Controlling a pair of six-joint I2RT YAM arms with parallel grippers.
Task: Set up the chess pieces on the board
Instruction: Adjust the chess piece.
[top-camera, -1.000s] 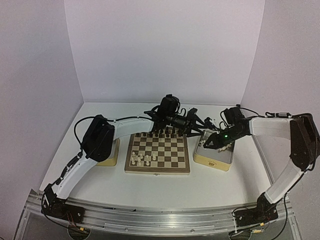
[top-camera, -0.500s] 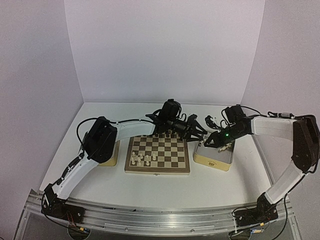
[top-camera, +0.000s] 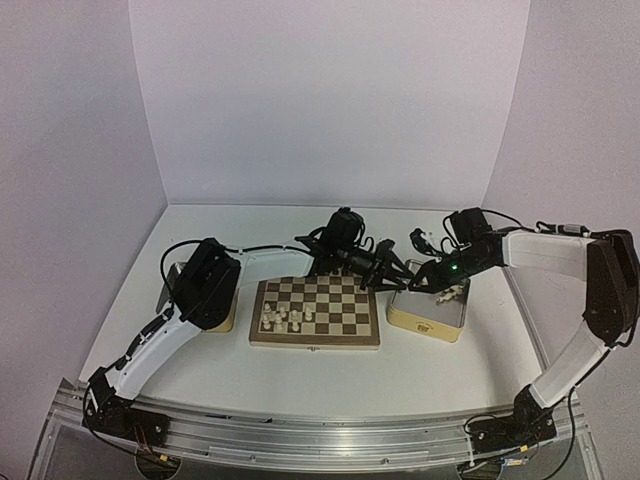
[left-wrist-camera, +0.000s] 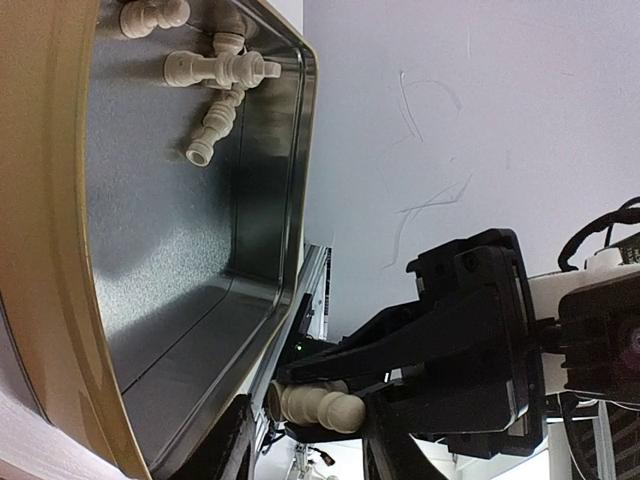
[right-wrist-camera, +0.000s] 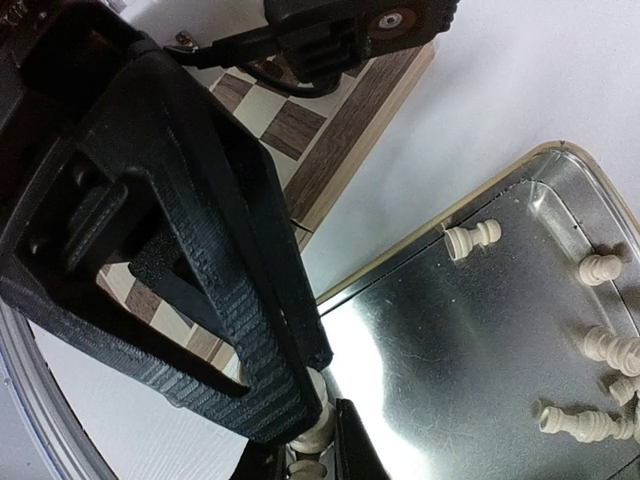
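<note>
Near tin (top-camera: 430, 322) rim, right hand (top-camera: 418, 284) pinching piece (left-wrist-camera: 315, 405)

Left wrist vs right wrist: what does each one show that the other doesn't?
Left wrist only: the right gripper seen from outside, clamping a cream piece that lies sideways in its jaws. Right wrist only: a corner of the board next to the tin. Both: the tin with loose cream pieces lying on its floor, plus the held piece.
</note>
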